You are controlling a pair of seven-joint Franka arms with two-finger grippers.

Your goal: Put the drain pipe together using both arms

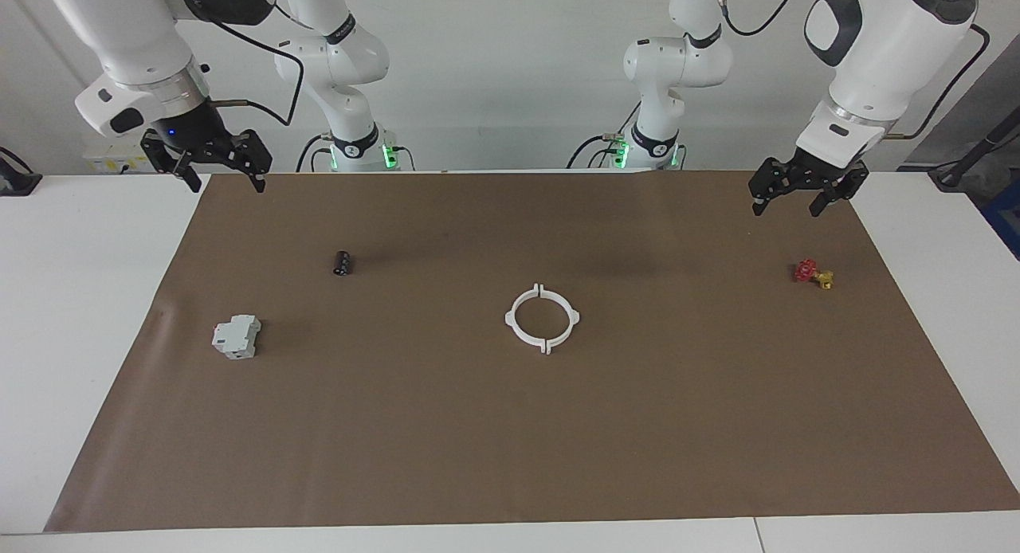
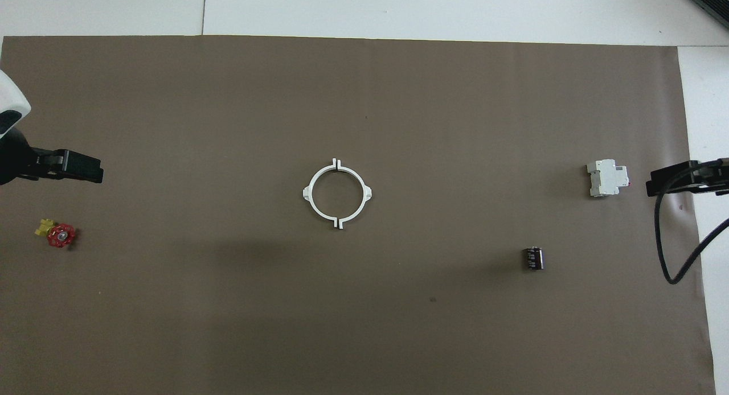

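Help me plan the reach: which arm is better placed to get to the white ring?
Left, slightly: the open left gripper hangs closer to the white ring than the open right gripper does.

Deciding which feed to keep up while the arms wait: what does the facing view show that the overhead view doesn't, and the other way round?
Only the facing view shows the arms' bases and wrists, and both whole grippers raised above the mat with open fingers: left gripper above the red-and-yellow valve, right gripper above the mat's corner.

Only the overhead view shows the gaps between the drain pipe's end tabs from straight above.

Both show the drain pipe lying mid-mat as a ring, the valve, the grey-white block and the small black cylinder.
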